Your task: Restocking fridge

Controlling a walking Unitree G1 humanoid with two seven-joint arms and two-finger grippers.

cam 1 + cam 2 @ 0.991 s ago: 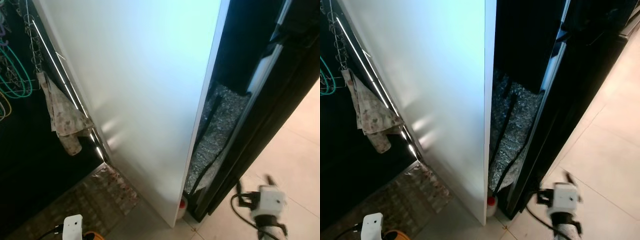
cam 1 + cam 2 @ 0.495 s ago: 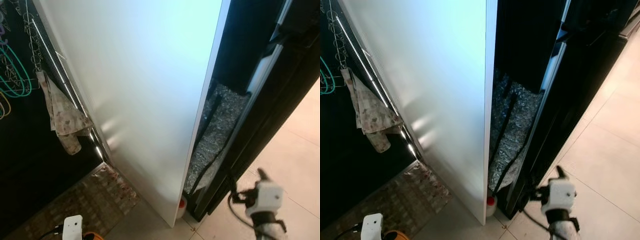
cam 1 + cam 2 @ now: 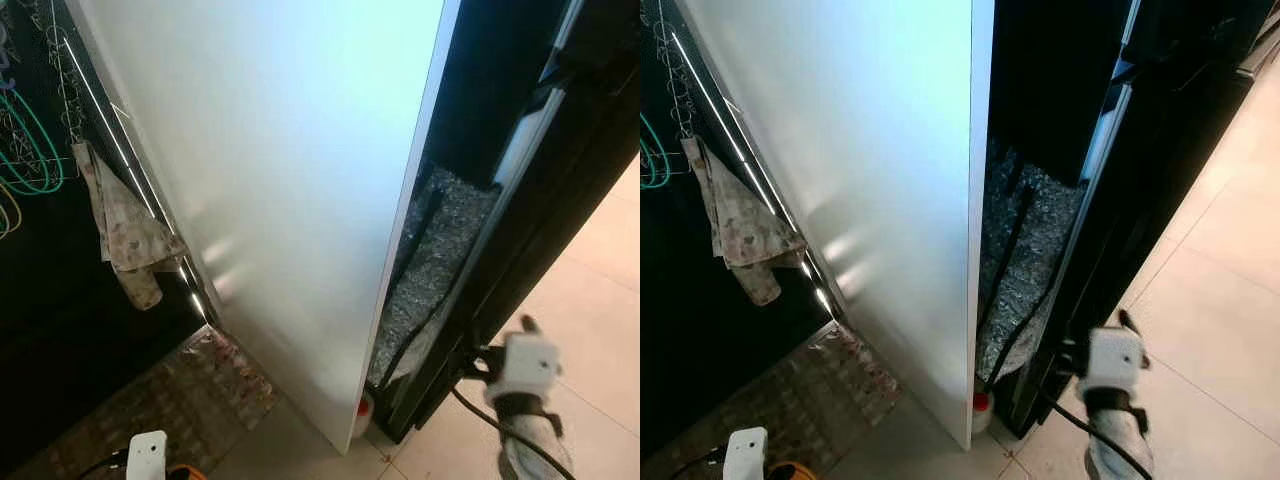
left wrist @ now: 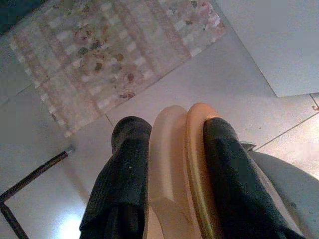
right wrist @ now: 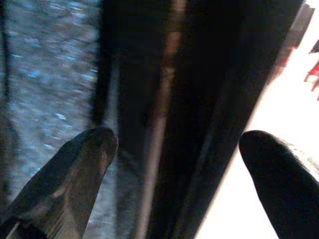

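The right gripper point(image 5: 174, 164) is raised at the lower edge of the dark fridge door point(image 3: 540, 200), its two black fingers point(image 5: 75, 169) spread wide apart and empty, the door's edge showing between them without evident contact. The white fridge side panel point(image 3: 290, 170) stands just left of it, with silvery insulation point(image 3: 440, 240) in the gap. The left gripper point(image 4: 169, 174) hangs low over a patterned mat point(image 4: 104, 55) and is clamped on a tan, flat-edged object point(image 4: 179, 164) (identity cannot be determined). A cloth point(image 3: 125, 235) hangs at far left
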